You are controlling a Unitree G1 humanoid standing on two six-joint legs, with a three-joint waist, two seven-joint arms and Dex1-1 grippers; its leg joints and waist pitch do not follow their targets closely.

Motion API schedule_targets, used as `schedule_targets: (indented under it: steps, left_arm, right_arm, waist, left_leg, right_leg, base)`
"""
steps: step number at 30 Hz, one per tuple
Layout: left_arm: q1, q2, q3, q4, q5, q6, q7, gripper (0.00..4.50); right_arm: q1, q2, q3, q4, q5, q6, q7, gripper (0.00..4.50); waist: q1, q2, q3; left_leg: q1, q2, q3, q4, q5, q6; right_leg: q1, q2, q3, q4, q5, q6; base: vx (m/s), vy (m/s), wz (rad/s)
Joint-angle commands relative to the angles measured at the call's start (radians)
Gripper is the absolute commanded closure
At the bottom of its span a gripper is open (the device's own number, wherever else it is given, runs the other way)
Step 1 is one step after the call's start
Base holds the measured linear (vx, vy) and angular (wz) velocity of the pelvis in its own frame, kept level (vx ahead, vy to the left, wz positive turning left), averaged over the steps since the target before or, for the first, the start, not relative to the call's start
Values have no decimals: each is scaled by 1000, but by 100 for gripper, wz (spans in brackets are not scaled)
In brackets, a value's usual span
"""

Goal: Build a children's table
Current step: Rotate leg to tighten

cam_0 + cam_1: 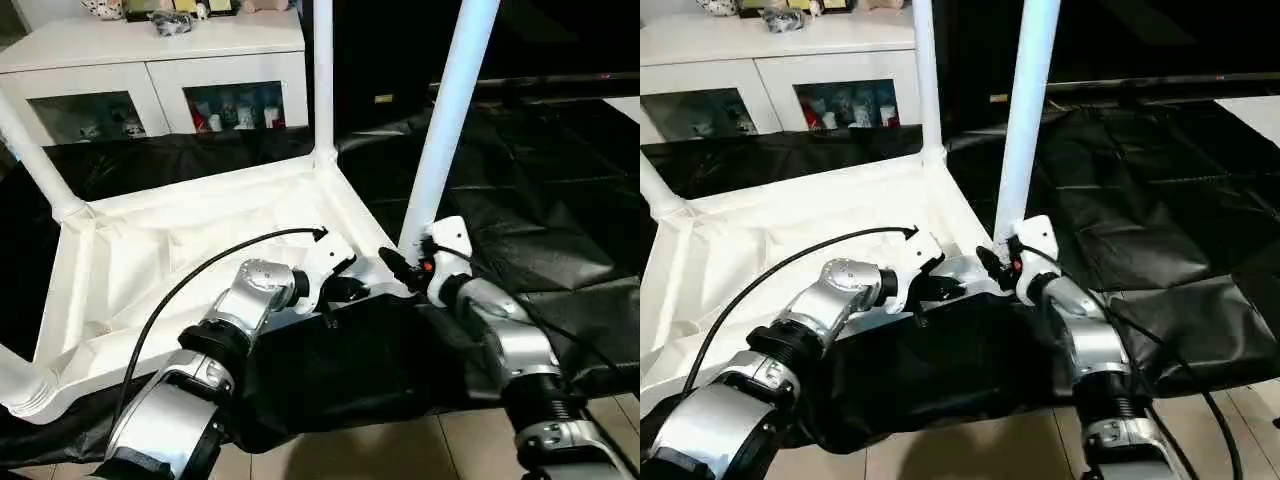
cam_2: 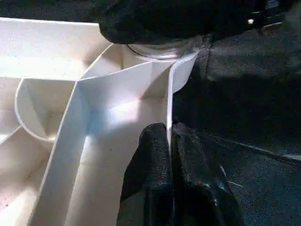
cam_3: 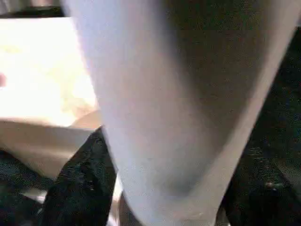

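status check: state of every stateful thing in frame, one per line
tabletop: upside down on the black sheet, ribbed underside up
near-right leg: standing in its corner socket, leaning a little
far-right leg: upright in its socket
far-left leg: in its socket, leaning
near-left leg: base in its socket
left gripper: shut on the tabletop's rim
right gripper: around the near-right leg's base
cabinet: doors closed

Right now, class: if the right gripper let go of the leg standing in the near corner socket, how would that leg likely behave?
The leg is tall, slim and already leaning, so it would probably tip unless firmly seated. It looks like a hollow plastic tube, so likely light and stiff. The right gripper holds its base; the smooth, round surface may slip or roll.
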State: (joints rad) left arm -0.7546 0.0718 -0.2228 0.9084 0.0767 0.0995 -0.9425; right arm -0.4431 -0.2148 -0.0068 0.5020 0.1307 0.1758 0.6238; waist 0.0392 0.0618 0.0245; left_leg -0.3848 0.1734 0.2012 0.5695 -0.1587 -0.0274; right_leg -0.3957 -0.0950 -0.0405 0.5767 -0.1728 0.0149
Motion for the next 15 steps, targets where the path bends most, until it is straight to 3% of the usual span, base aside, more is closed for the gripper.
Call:
schedule_targets:
  steps: [1, 4, 10, 15]
  left_arm:
    - [19, -24, -29, -57, -50, -53, -94, 450]
    - [32, 4, -41, -81, -54, -58, -156, 450]
    - [68, 104, -69, -145, -59, -63, -347, 450]
    - [84, 144, -76, -175, -65, -52, -410, 450]
  right_arm:
    - [49, -5, 143, -43, 36, 41, 216, 121]
    - [66, -63, 153, -72, 37, 25, 297, 121]
    - [80, -212, 144, -124, 74, 5, 526, 121]
    - [74, -245, 148, -130, 77, 0, 577, 136]
  waist:
    - [9, -24, -47]
    - [20, -24, -48]
    - [31, -22, -47]
    - [35, -25, -48]
  left_leg:
    - [17, 50, -24, -65, -300, 75]
    - [14, 53, -20, -61, -270, 96]
    - [16, 58, -21, -63, -281, 88]
    - [17, 60, -20, -64, -280, 79]
  right_leg:
    - [38, -50, 24, -78, -277, -210]
    - [38, -50, 23, -74, -252, -221]
    - [36, -50, 21, -71, -274, -232]
    - [33, -50, 22, -66, -242, -251]
  base:
    - [0, 0, 0]
    - [0, 0, 0]
    - [0, 0, 0]
    - [0, 0, 0]
